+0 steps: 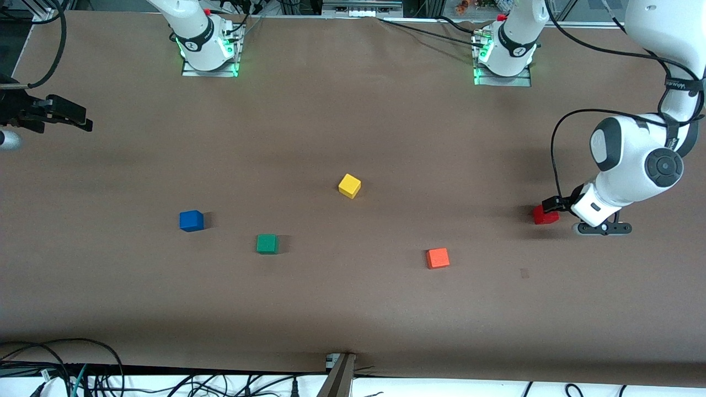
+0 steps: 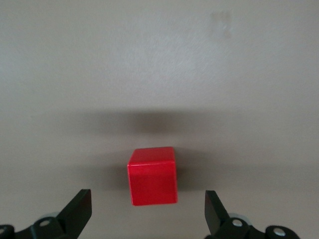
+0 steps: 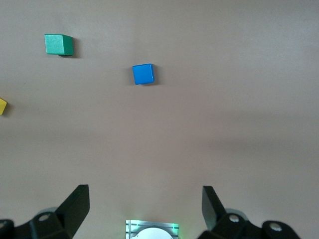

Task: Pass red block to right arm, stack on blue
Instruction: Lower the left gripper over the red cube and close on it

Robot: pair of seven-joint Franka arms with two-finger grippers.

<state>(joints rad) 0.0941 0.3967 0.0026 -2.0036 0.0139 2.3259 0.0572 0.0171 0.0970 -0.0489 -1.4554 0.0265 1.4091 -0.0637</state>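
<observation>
Front view, counter [image 1: 353, 309]: brown sheet under everything, with five cubes spread over it, all apart from one another.
Left arm [image 1: 634, 171]: comes from the base at the left arm's end of the counter and bends down low over the counter edge there.
Right arm [image 1: 193, 33]: waits; only its base and a bit of black hardware at the view's edge show in the front view.
Left hand [image 2: 148, 211]: wide open, its two black fingers still above the red block, not yet touching it.
Right hand [image 3: 145, 209]: wide open and empty, high over bare counter at the right arm's end; the blue, green and yellow cubes lie in its wrist view.
Red block [image 1: 545, 214]: sits on the counter at the left arm's end, below the left hand, not lifted.
Blue [image 1: 191, 220]: on the counter toward the right arm's end, nothing on top, well apart from the red block.
Green cube [image 1: 267, 243]: near the blue, a little nearer the front camera.
Yellow cube [image 1: 349, 186]: mid-counter, farther from the front camera than the green.
Orange cube [image 1: 437, 258]: between the green cube and the red block, nearer the front camera.
Step in hand: by my reading, the first pick, with the left hand lined up on the red block.
Next move: the fingers probably need to come down and close squarely on the block's sides, then lift it toward mid-counter for the pass.
</observation>
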